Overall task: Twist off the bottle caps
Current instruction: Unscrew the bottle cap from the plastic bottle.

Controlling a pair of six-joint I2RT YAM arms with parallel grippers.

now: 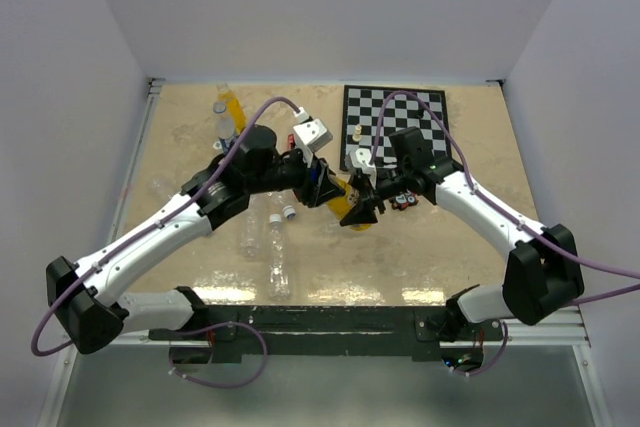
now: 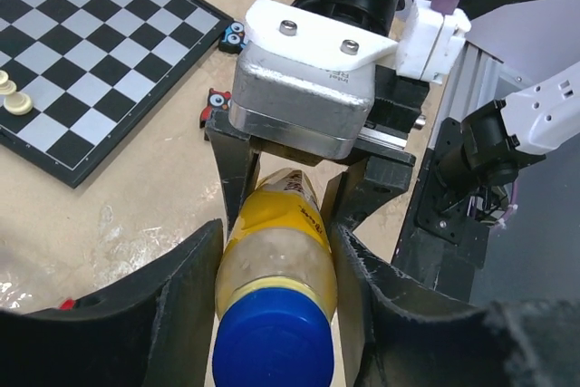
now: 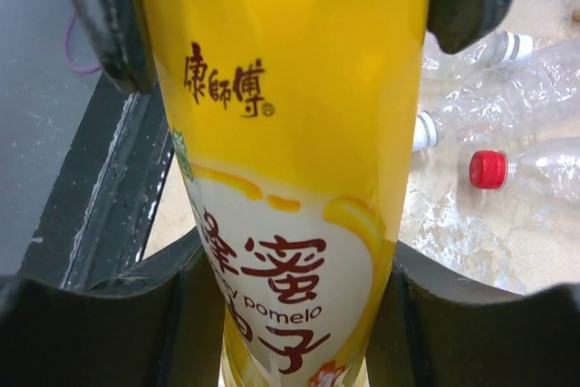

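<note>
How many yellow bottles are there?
2. One yellow bottle is held by the left gripper and right gripper; the other yellow bottle is at the back left. More may be hidden.

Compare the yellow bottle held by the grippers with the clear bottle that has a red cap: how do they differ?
The yellow bottle carries a printed label; the clear bottle is see-through and shows no label. The yellow bottle has a blue cap, the clear bottle a red cap. The yellow bottle is clamped by the left gripper and the right gripper; the clear bottle lies free on the table. Both have their caps on.
</note>
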